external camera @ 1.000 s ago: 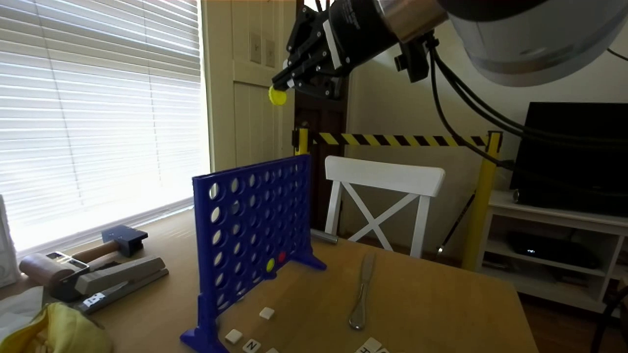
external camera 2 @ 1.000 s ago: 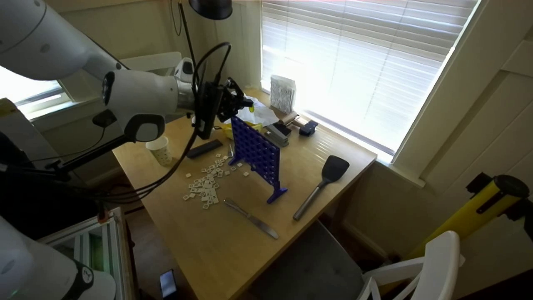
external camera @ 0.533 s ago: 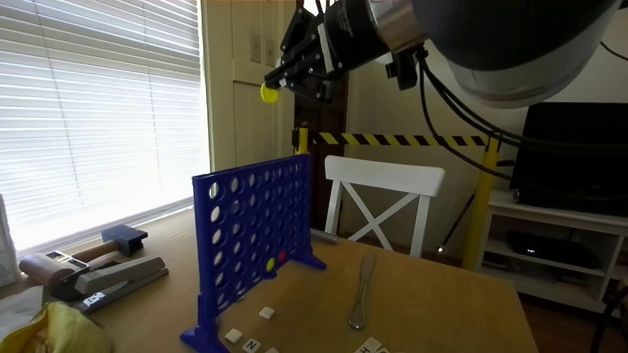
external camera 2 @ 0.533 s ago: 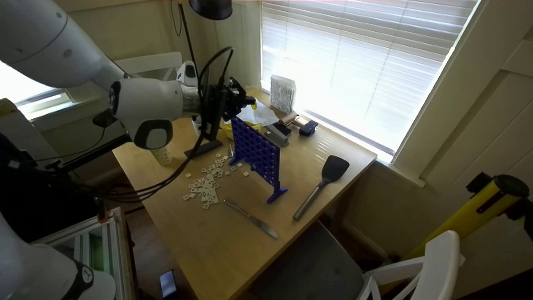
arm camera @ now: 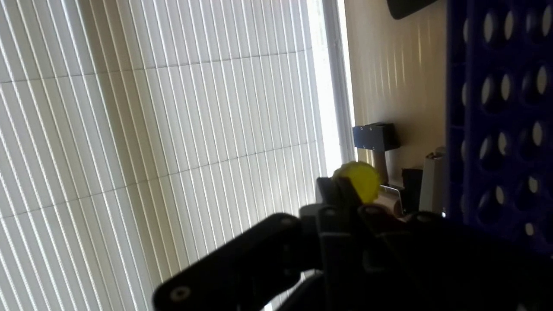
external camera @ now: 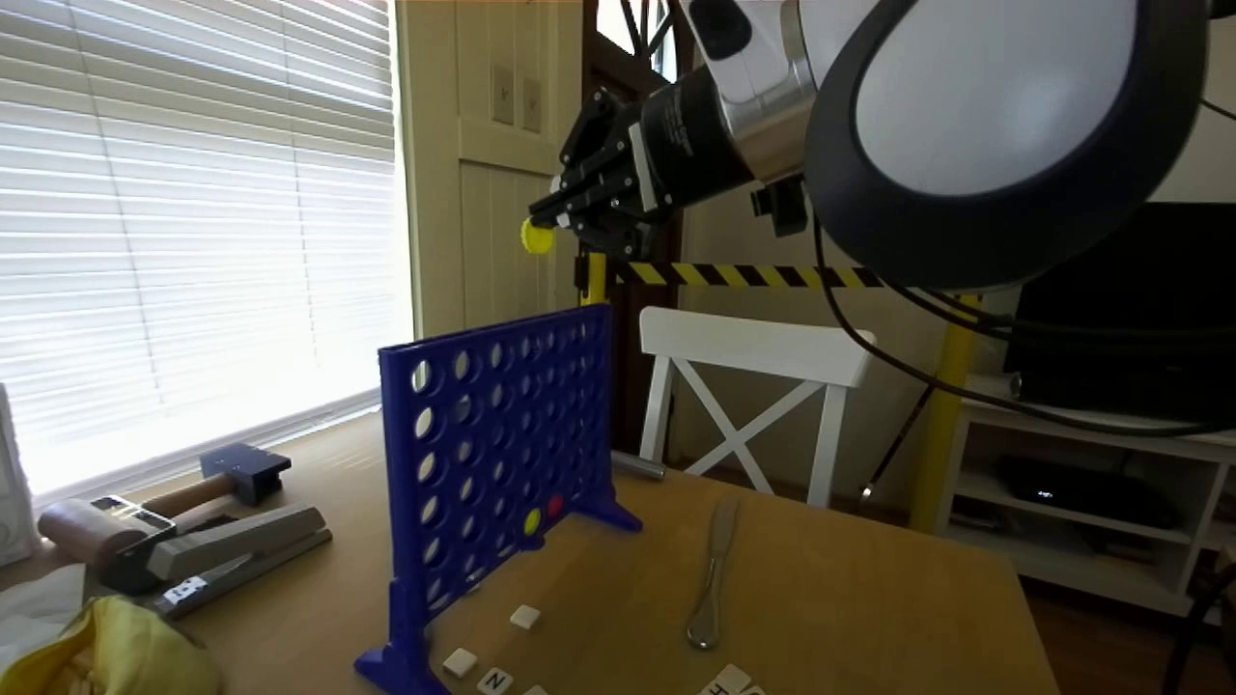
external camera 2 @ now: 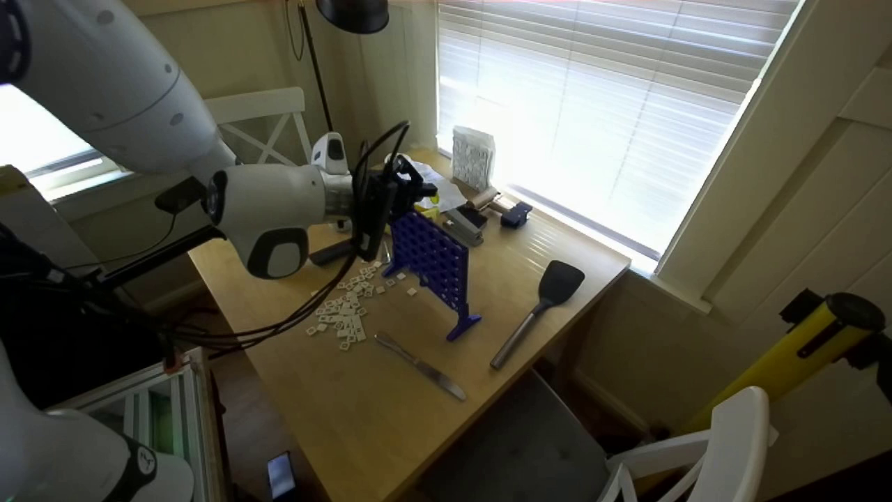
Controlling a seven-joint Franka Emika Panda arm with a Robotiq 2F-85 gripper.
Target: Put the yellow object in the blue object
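Dropping nearer the bench (external camera: 821,579) over the last half second, my arm (external camera 2: 272,199) has closed in on the blue grid (external camera: 482,444), which stands upright and unmoved. My fingers (external camera: 550,207) are pinched together on the yellow token (external camera: 537,237), now lower, still higher than the grid's top edge and apart from it. I judge the carry nearly done; aligning should come next.
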